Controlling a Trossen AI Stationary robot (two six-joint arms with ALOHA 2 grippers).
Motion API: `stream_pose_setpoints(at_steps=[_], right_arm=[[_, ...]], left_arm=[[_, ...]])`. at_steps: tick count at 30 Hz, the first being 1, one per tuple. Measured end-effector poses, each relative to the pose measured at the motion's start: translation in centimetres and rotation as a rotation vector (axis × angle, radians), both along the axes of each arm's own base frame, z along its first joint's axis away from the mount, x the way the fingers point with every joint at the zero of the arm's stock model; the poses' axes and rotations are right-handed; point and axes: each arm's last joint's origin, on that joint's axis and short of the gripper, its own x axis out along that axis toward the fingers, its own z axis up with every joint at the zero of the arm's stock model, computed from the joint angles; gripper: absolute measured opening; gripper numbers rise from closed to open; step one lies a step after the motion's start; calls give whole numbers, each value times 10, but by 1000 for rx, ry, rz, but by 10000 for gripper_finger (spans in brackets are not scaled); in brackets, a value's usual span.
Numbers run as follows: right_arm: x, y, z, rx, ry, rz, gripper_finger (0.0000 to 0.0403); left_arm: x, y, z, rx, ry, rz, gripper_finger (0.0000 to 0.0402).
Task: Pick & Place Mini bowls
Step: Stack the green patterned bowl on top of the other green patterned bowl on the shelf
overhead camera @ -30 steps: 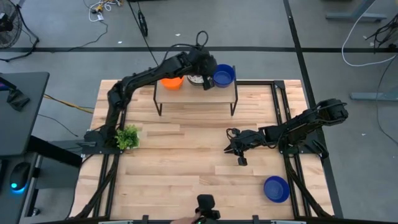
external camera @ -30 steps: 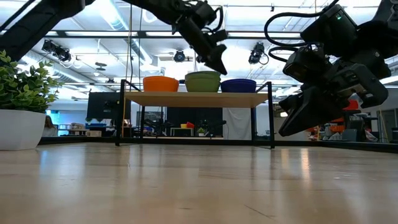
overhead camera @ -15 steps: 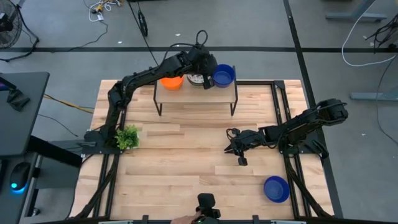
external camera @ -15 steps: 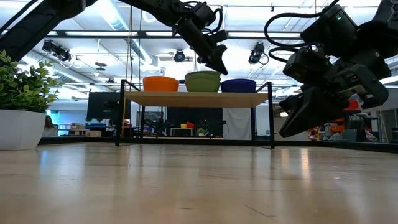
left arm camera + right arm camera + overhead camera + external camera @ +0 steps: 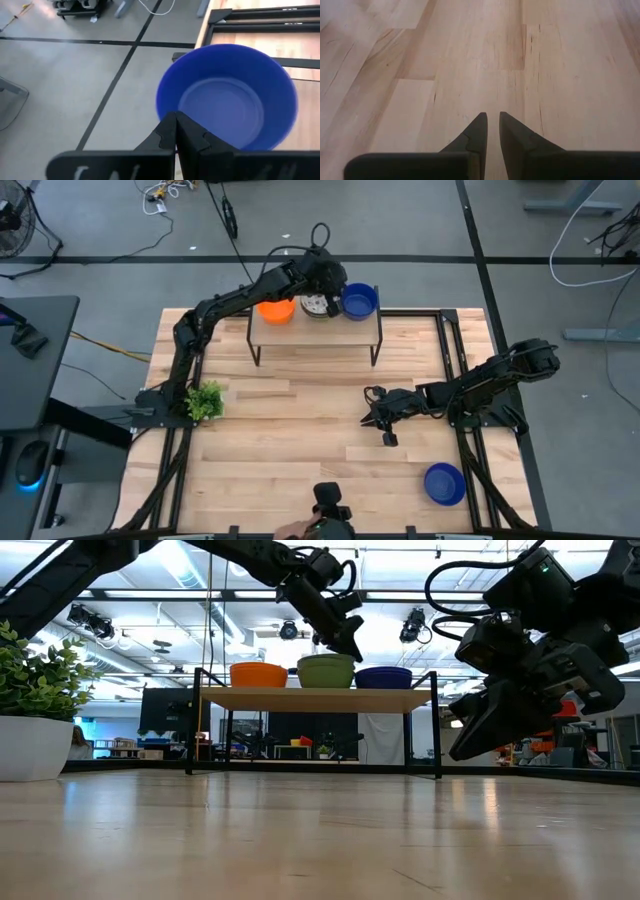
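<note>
The left gripper (image 5: 350, 648) is above the shelf's middle bowl (image 5: 327, 671), jaws closed and empty; the right gripper (image 5: 377, 420) hovers over the table (image 5: 290, 440), jaws slightly parted, empty.

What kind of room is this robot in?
Probably a robotics lab or workshop: a wooden table framed by metal rails, cables trailing across a grey floor, and ceiling lights over an open hall with equipment.

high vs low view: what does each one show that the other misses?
High only: a second round blue bowl on the wooden tabletop's near right corner. Low only: the white pot under the green leafy plant. Both: the raised shelf carrying the orange bowl, speckled bowl and blue bowl, with the left end effector above them.
</note>
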Motion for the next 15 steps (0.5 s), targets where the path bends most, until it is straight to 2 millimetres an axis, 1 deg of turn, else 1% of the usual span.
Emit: stream_pose_setpoints(at_steps=[4,10,15], right_arm=[[0,0,0,1,0,-1,50],[0,0,0,2,0,-2,50],[0,0,0,3,1,-2,50]], left_arm=[[-1,1,-1,-27,-7,-36,3],[-1,1,-1,-31,-4,-35,7],[-1,3,-7,-51,16,-32,3]])
